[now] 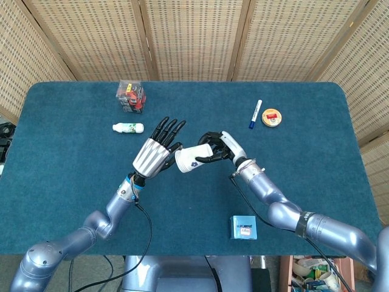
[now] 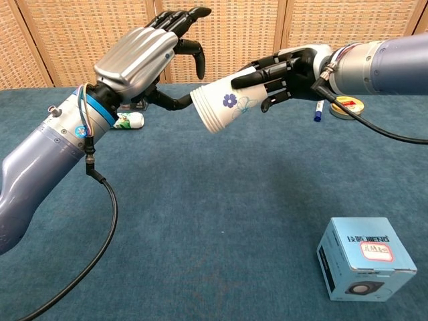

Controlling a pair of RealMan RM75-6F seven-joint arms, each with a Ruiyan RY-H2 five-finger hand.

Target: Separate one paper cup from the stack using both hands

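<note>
A stack of white paper cups (image 1: 191, 159) (image 2: 224, 107) with a blue flower print lies sideways in the air above the table's middle, rims pointing left. My right hand (image 1: 214, 149) (image 2: 284, 67) grips its base end, dark fingers wrapped around it. My left hand (image 1: 156, 152) (image 2: 148, 52) is open, fingers spread and pointing up, right at the rim end of the stack. Its thumb reaches under the rims; whether it touches them I cannot tell.
On the blue cloth lie a small white bottle (image 1: 128, 128), a clear box with red items (image 1: 131, 95), a blue-capped marker (image 1: 254, 114), a round tin (image 1: 271, 117) and a light blue box (image 1: 244, 227) (image 2: 364, 259) near the front edge.
</note>
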